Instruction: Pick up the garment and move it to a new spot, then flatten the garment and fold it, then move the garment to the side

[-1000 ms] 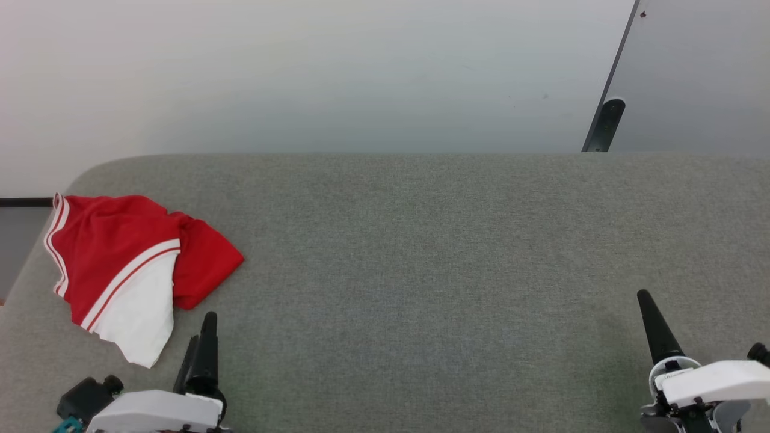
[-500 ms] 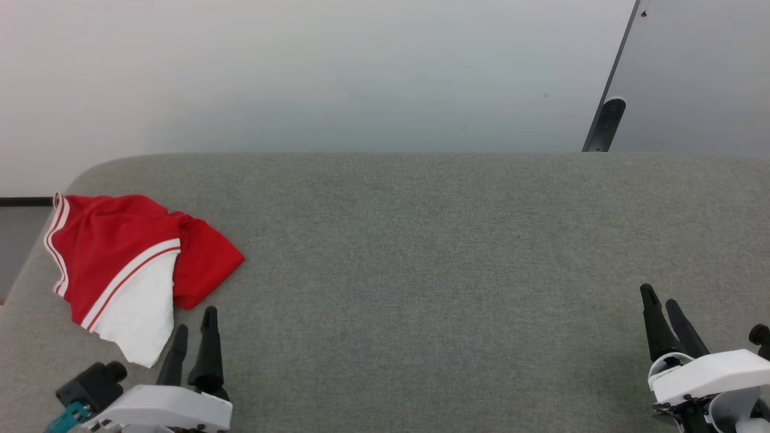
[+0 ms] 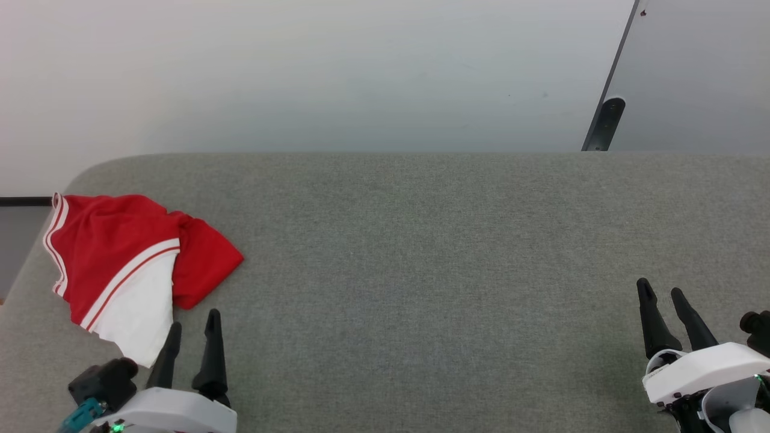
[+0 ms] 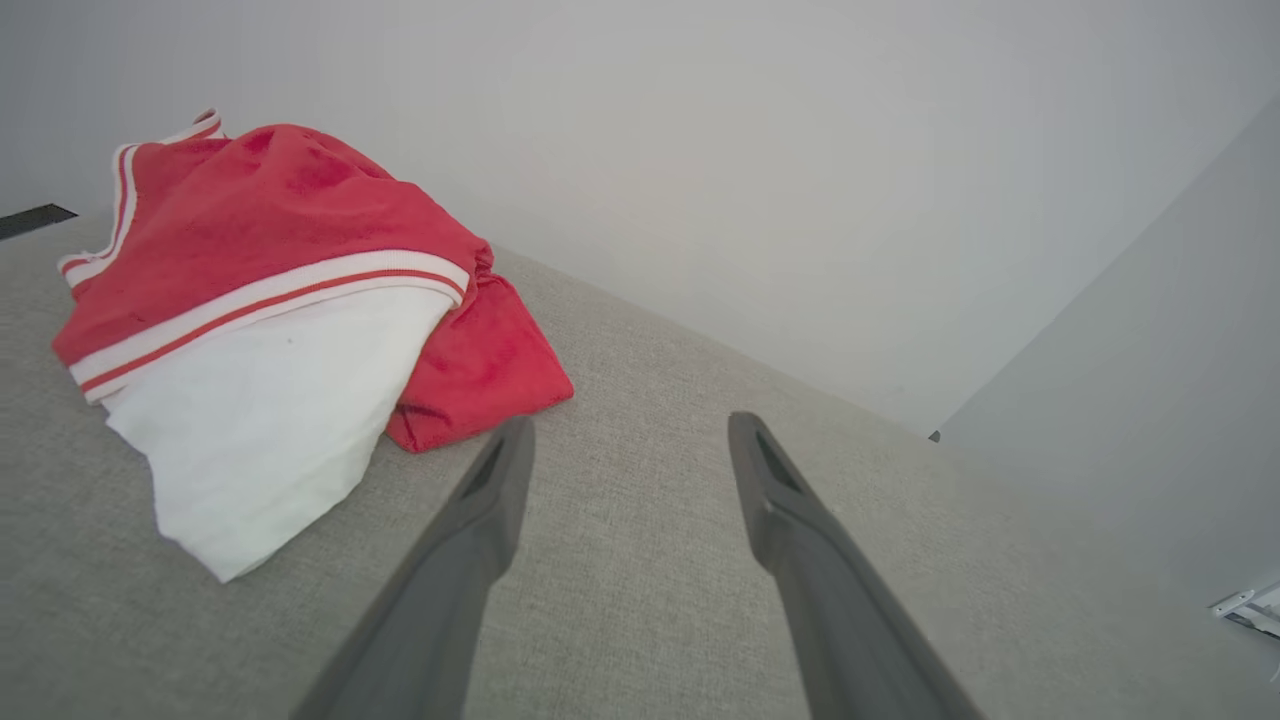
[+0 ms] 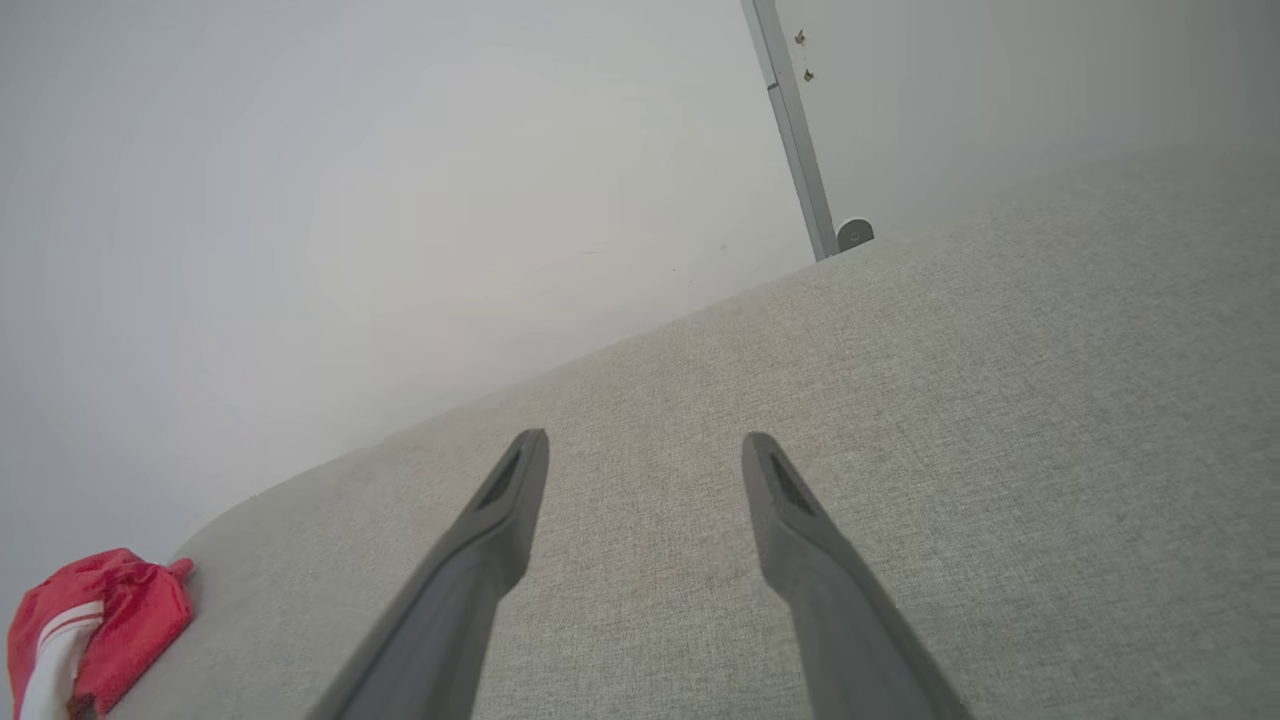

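Garment (image 5: 120, 610) cut off at bottom edge of right wrist view — folded-under layers hidden.

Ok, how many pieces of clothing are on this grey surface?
1. The red and white garment lies crumpled at the left end of the grey surface, just ahead of the left gripper. Something smaller could be hidden under it.

Bright, even, diffuse light; wall (image 3: 301, 72) palest toward 10 o'clock in head view; shadows faint, soft-edged; cushion (image 3: 421, 240) weave sharply focused.

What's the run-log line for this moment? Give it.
phase: pre-grasp | garment: crumpled, untouched | left gripper: open, near garment | right gripper: open, empty
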### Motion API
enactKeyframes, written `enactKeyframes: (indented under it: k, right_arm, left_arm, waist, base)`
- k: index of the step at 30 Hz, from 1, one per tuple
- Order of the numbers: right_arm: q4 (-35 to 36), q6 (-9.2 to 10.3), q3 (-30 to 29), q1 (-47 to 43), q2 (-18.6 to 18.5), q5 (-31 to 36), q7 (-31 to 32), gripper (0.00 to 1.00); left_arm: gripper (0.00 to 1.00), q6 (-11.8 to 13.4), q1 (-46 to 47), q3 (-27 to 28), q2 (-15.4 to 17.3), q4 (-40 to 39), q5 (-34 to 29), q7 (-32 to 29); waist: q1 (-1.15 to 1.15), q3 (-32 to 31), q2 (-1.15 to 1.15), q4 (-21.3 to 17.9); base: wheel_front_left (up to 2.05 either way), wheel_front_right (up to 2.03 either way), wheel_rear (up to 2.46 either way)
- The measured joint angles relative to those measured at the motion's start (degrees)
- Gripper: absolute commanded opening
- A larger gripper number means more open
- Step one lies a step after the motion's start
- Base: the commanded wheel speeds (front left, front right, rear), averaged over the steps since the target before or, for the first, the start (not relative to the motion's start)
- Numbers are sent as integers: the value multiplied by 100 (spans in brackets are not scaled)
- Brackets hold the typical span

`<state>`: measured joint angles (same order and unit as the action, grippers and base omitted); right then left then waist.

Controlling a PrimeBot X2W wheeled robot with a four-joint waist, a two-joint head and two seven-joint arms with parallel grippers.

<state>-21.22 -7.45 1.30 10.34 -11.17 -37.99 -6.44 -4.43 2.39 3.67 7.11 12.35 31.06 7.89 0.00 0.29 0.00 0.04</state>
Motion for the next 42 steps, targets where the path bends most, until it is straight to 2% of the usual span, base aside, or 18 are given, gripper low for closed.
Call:
enactKeyframes:
  k: [15, 42]
  right_arm:
    - [32, 0, 53, 76, -85, 714, -121, 100]
    - [57, -1, -77, -60, -209, 1828, -347, 100]
  left_arm:
    - [100, 89, -15, -35, 51, -25, -814, 199]
    - [100, 58, -100, -288, 154, 156, -2131, 527]
  waist:
    - [0, 14, 0, -6]
    - [0, -49, 0, -30]
  base:
    - [0, 0, 0]
    - [0, 0, 0]
